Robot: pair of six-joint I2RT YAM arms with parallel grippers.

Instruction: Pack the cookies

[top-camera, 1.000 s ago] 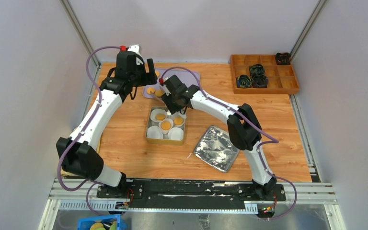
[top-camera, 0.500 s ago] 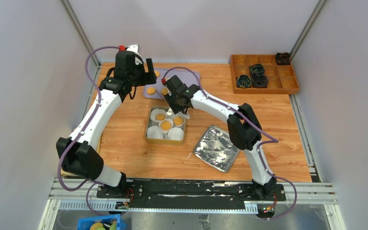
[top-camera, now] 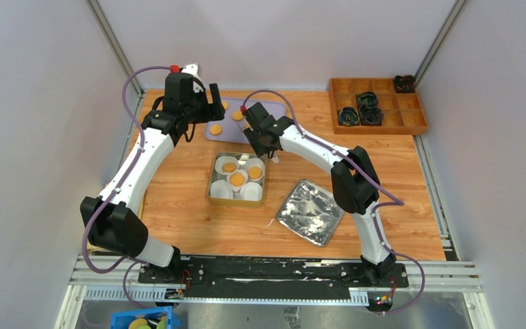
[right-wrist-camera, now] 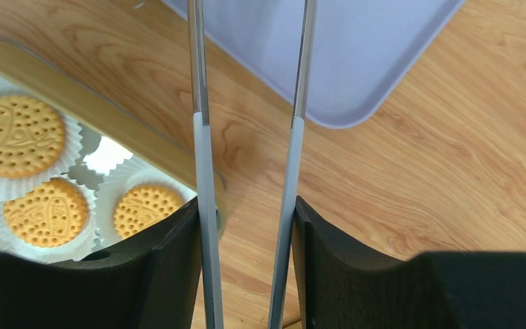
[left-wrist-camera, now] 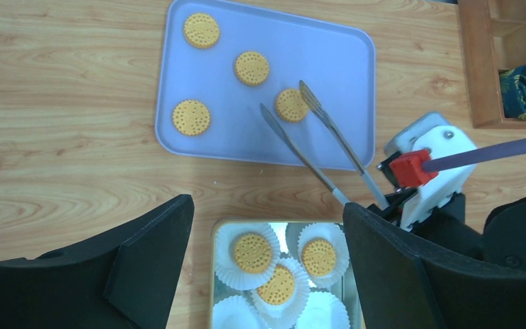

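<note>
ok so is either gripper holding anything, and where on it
The right gripper holds the tongs by their handle end, both arms between its fingers. The left gripper is open and holds nothing.

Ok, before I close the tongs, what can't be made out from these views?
Right wrist view: the tongs' tips are cut off by the top edge, so their contact with the cookie is unseen there.
Left wrist view: the tin's near liners run off the bottom edge.
Top external view: the dark items in the wooden organizer are too small to identify; the blue bin is cut by the bottom edge.
</note>
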